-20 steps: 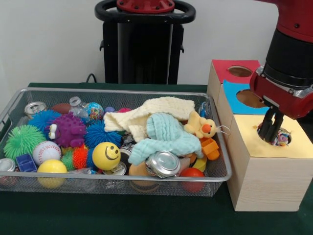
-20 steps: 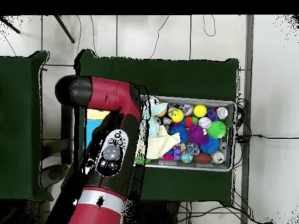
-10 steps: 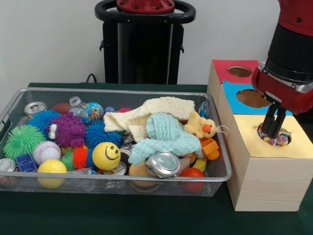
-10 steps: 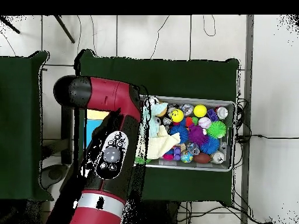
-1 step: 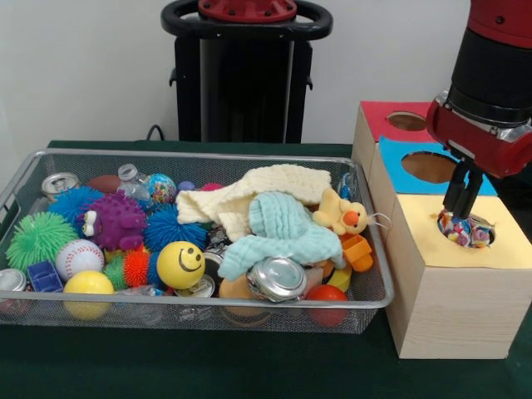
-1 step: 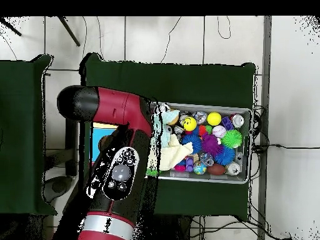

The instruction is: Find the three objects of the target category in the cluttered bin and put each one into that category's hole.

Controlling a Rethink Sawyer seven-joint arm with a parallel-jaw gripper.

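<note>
Hovering over the yellow-topped hole at right of the front view, the gripper is sitting just above a speckled ball lodged in the opening; it is closed.

One object appears delivered; more balls are lying in the wire mesh bin at left: spiky rubber, a smiley foam ball, a stitched baseball, among soft cloths and dented cans. Overhead, the red arm is covering the wooden boxes at centre-left, the bin lying right of centre.
</note>
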